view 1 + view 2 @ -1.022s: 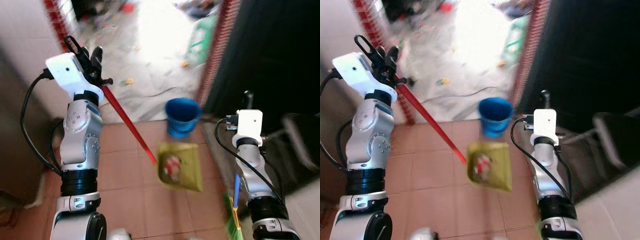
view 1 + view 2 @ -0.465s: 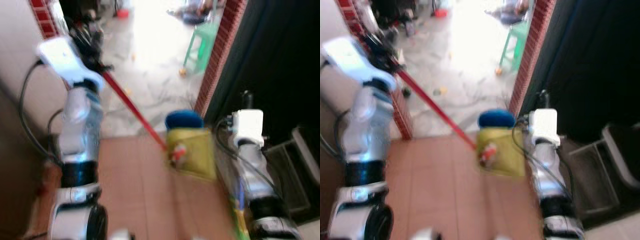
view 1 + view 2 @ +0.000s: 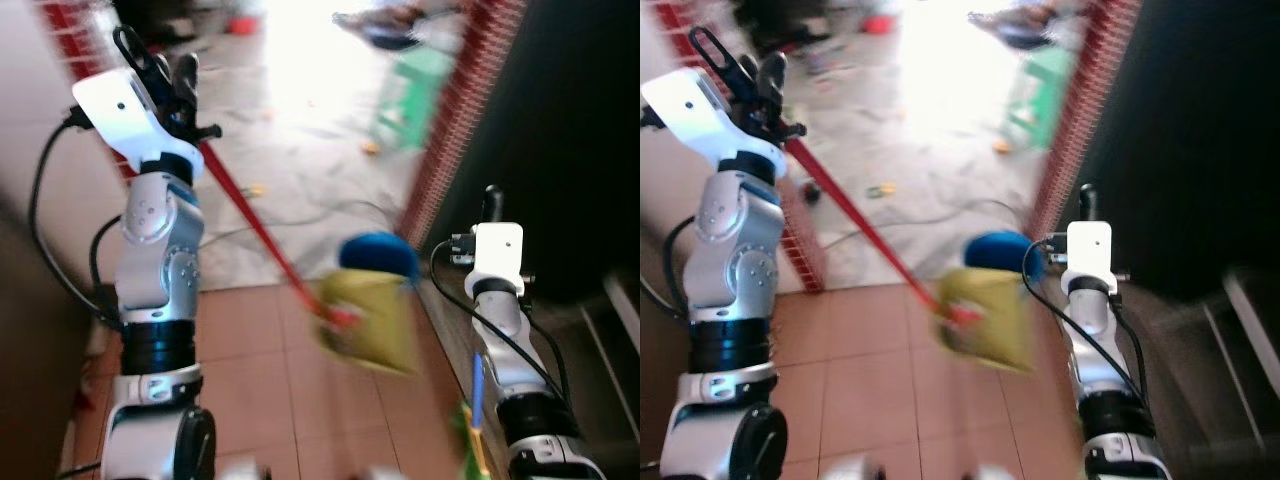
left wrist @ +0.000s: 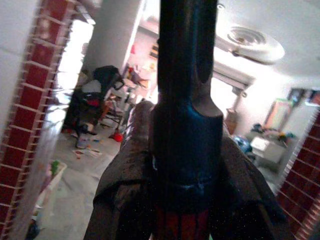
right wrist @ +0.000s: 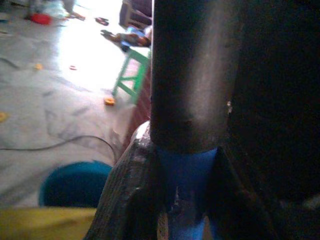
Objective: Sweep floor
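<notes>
The left gripper (image 3: 165,78), raised high, is clamped on the red handle (image 3: 250,225) of a yellow dustpan (image 3: 368,320), which hangs tilted above the tiled floor (image 3: 250,380), just in front of a blue bucket (image 3: 378,255). The right gripper (image 5: 185,165) grips the blue handle of a broom (image 3: 474,425) held low at the robot's right side. Litter dots the bright floor beyond the doorway.

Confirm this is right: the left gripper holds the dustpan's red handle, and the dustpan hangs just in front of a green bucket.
Not quite: the bucket is blue, as the left eye view shows. The rest stands: the left gripper holds the red handle, and the yellow-green dustpan hangs just in front of the bucket.
</notes>
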{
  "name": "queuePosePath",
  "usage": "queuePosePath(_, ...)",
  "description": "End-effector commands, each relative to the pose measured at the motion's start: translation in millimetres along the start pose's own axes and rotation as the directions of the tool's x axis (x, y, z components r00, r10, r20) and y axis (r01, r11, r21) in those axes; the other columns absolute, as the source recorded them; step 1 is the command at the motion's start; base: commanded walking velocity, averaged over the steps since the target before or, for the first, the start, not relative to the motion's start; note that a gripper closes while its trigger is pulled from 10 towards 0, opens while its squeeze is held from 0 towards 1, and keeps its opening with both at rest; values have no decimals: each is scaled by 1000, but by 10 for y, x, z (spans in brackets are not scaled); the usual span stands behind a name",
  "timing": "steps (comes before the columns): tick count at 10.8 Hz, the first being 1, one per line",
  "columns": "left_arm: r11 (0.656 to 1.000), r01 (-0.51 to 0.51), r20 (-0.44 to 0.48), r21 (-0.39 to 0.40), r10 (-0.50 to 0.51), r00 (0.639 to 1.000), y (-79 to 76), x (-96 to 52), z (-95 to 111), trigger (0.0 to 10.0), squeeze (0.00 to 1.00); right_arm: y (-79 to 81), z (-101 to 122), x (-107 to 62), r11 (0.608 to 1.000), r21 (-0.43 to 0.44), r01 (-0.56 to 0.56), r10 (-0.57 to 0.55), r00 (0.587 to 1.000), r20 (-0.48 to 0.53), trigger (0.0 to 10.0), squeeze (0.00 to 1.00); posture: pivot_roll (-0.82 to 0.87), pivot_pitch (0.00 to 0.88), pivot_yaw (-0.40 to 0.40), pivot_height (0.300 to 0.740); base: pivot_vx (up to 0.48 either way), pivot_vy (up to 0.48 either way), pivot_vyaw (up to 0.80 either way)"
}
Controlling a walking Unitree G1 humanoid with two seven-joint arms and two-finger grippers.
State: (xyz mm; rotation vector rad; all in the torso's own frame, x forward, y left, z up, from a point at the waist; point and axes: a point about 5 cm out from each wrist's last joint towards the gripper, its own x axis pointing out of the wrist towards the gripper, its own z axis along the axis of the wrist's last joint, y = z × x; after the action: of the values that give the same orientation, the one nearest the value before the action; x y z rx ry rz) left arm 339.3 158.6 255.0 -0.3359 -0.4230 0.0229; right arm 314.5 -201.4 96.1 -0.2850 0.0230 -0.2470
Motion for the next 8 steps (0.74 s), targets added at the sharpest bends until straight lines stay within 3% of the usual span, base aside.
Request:
queuePosePath(1,1000,-5,77,8,4,997,10,45,177,10000,0,63,131,39,1000,10,-18,18,998,52,10000,0,-41,0,-13,740,480,0,0)
queuePosePath(8,1000,23,58,5,-24,998,-109,12,110,10000,0,99,136,53,1000,17,-23,22,998,55,10000,0,-38,0,-6,740,462,0,0)
